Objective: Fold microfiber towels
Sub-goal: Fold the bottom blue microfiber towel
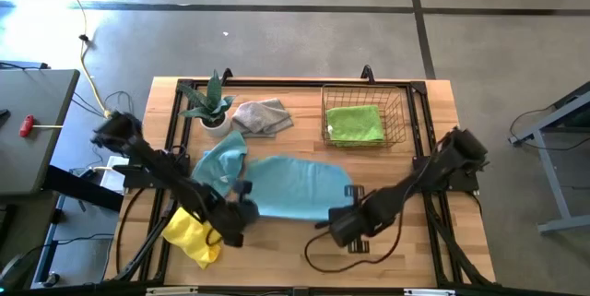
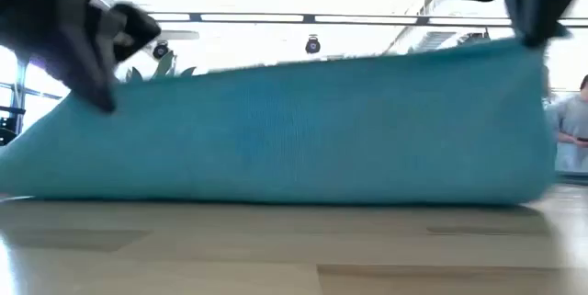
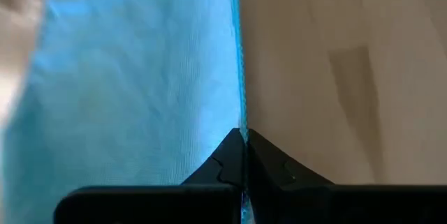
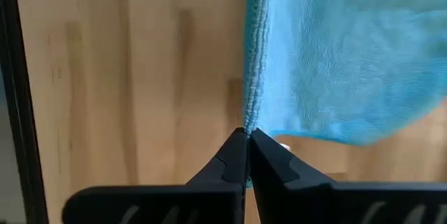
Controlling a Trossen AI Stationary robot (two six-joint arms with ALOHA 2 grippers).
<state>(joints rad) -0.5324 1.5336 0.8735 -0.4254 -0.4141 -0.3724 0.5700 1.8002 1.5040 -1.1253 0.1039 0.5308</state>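
A light blue microfiber towel (image 1: 295, 185) lies mid-table, its near edge raised between both grippers. In the low view it stands like a sheet (image 2: 303, 130) with its lower fold on the wood. My left gripper (image 1: 243, 209) is shut on its left end and my right gripper (image 1: 352, 206) on its right end. A second light blue towel (image 1: 221, 158) lies crumpled beside it. A yellow towel (image 1: 194, 236) rests under the left arm, a grey one (image 1: 263, 116) at the back, and a lime green one (image 1: 355, 123) folded in the wire basket. My left gripper pinches the towel's upper edge at its left end (image 3: 241, 123) between the two fingertips, slanting down from the near left. That edge runs straight away from the fingers, drawn taut, and the cloth below it reaches the table. My right gripper pinches the same edge at its right end (image 4: 250, 119) between the fingertips, pointing down from above. It holds this corner (image 2: 524, 51) higher than the left one, and the cloth hangs below it to the table.
A potted plant (image 1: 212, 107) stands at the back left and a wire basket (image 1: 364, 116) at the back right. A black frame rail (image 4: 17, 77) runs along the table's edge. Bare wood (image 2: 294, 249) lies in front of the towel.
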